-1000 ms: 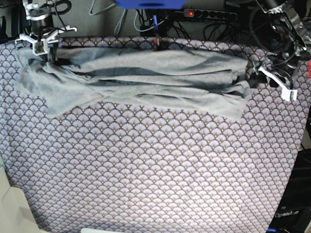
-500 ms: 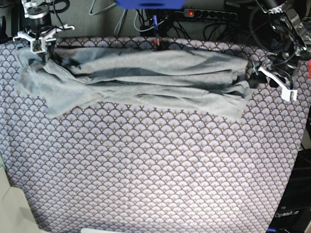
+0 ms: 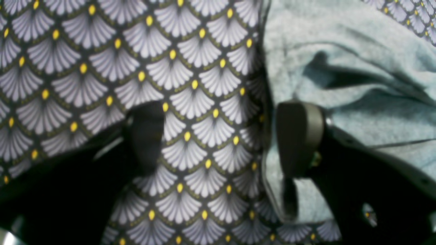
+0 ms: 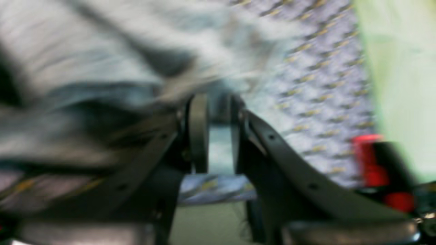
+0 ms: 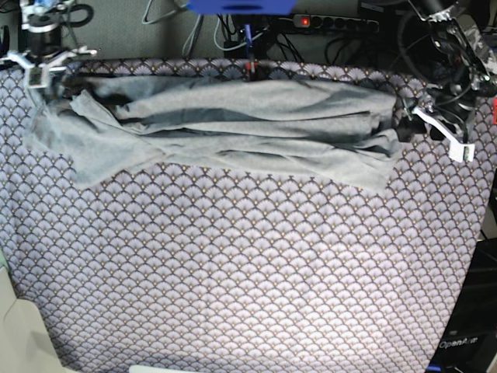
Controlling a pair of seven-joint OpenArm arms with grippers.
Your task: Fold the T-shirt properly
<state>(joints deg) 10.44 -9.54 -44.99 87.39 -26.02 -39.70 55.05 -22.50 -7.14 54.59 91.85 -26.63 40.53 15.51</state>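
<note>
Right claw (image 4: 214, 136) pinches T-shirt (image 5: 233, 124); left claw (image 3: 221, 136) spread wide.

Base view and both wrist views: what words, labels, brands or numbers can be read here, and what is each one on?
"OpenArm" (ending unclear): pale lettering on the dark robot base at the base view's lower right corner.
Power strip behind the table: any markings too small to read.
Left wrist view: no text.
Right wrist view: too blurred, no text made out.

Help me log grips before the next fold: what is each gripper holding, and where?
The right gripper pinches the T-shirt at its bunched end edge. The left gripper is open, holding nothing.
</note>
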